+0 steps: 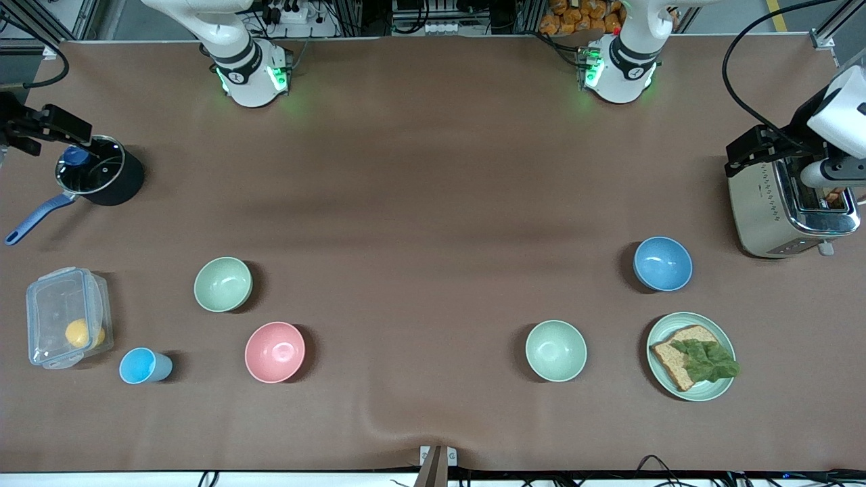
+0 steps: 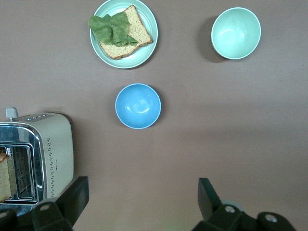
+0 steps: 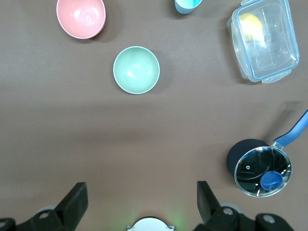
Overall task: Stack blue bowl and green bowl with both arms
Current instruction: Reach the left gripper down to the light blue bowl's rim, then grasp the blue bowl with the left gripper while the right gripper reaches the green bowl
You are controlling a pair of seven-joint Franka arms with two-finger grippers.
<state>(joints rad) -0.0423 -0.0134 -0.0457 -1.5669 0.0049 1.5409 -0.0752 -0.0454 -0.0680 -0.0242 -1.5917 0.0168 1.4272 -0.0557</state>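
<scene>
We count one blue bowl (image 1: 663, 263) near the toaster (image 1: 791, 206), two green bowls (image 1: 556, 350) (image 1: 223, 284), and both grippers (image 2: 142, 202) (image 3: 142, 202) spread, empty.

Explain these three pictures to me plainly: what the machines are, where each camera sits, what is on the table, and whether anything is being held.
Two robot arms stand at a brown table. The large picture looks down from across it; the other two come from cameras on each arm's wrist. The left tool hangs open over the toaster end, the right tool open over the lidded pot end. Neither holds anything. On the table: a blue bowl, a green bowl nearer the front camera, a second green bowl, a pink bowl, a cup, a clear box and a plate with bread.
</scene>
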